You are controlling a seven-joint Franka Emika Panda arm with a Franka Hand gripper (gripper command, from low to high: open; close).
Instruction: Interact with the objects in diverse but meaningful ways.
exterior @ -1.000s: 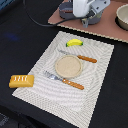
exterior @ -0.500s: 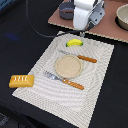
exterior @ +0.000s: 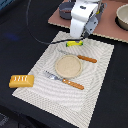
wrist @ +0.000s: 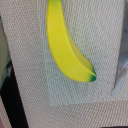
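Yellow and green-tipped, the banana [wrist: 67, 45] lay on the placemat [exterior: 100, 75] at twelve o'clock from the plate [exterior: 68, 66]. We couldn't tell our gripper's [exterior: 80, 36] opening; an off-centre descent might roll it away.

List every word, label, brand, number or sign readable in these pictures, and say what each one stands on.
None can be read.
The banana, the bun, the round plate, the striped placemat, the fork and the knife show no print.
The gripper and its white housing show no legible marking at this resolution; any small lettering there would be too blurred to tell.
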